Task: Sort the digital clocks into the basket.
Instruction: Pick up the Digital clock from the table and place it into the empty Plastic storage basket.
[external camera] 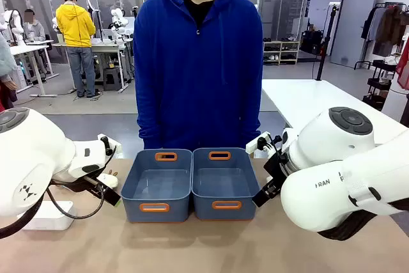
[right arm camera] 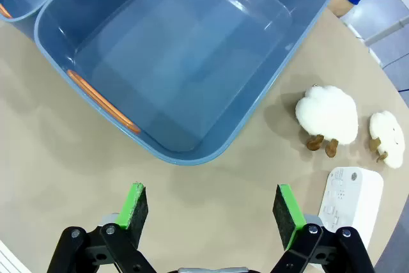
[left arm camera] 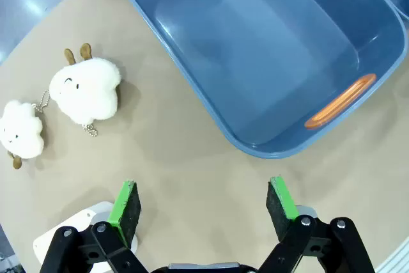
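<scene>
Beige tabletop [external camera: 204, 247] runs across to a person in a blue hooded top [external camera: 198, 62] standing at the far edge, with a workshop of other tables behind. Two blue-grey rectangular plastic tubs with orange-rimmed handle slots sit touching side by side at the middle: the left tub [external camera: 176, 212] and the right tub [external camera: 246, 209].

The left gripper [left arm camera: 202, 190] hangs over bare table just beside the left tub's near corner, its green-padded fingers spread wide with nothing between them. Under it, at the table's left end, the left clock [external camera: 48, 217], a smooth white rounded-corner plastic block, lies flat on the table outside the tubs. Two cream fluffy plush sheep toys, one larger [left arm camera: 86, 87] and one smaller [left arm camera: 21, 129], lie near each other beyond it.

The right gripper [right arm camera: 211, 190] hovers near the right tub, fingers likewise spread and holding nothing. The right clock [right arm camera: 351, 199], a matching white block with faint grey print, lies flat just beside one finger, near two more plush sheep [right arm camera: 329, 114].
</scene>
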### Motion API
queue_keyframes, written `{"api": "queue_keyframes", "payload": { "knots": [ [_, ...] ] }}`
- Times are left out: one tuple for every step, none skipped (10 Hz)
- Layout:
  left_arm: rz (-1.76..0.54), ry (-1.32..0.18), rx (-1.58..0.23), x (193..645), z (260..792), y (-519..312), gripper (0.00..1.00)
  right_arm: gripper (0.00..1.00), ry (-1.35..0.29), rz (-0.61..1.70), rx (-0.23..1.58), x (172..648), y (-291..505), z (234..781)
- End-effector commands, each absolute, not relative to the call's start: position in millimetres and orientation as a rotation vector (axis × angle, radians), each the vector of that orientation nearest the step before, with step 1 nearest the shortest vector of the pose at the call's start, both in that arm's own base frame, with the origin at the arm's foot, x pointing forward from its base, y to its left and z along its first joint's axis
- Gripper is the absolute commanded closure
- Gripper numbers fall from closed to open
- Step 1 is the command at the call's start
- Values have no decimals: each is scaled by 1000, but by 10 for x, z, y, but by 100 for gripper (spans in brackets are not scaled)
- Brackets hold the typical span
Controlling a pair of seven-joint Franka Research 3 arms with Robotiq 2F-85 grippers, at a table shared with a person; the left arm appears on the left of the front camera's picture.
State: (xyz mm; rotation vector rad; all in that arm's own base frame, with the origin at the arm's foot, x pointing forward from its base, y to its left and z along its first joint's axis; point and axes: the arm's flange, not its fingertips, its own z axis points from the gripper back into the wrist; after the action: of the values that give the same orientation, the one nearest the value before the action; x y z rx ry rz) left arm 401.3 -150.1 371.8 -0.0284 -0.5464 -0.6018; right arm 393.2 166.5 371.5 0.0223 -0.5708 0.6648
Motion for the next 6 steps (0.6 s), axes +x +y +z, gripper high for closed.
{"api": "queue_keyframes", "payload": {
  "knots": [
    [-602, -546, -28, 4012, 3718, -1504, 0, 0, -571, 665, 22, 3933, 1666, 3715],
    [-602, -546, -28, 4012, 3718, -1504, 0, 0, -571, 665, 22, 3933, 1666, 3715],
    [-602, -546, -28, 4012, 3718, -1504, 0, 0, -571, 665, 22, 3933, 1666, 3715],
    [-602, -546, -28, 4012, 3718, -1504, 0, 0, -571, 665, 22, 3933, 1666, 3715],
    [-602, -546, -28, 4012, 3718, -1504, 0, 0, -571, 665, 22, 3933, 1666, 3715],
    [-602, -546, -28, 4012, 3718, -1504, 0, 0, -571, 665, 22, 3933, 1666, 3715]
  ]
}}
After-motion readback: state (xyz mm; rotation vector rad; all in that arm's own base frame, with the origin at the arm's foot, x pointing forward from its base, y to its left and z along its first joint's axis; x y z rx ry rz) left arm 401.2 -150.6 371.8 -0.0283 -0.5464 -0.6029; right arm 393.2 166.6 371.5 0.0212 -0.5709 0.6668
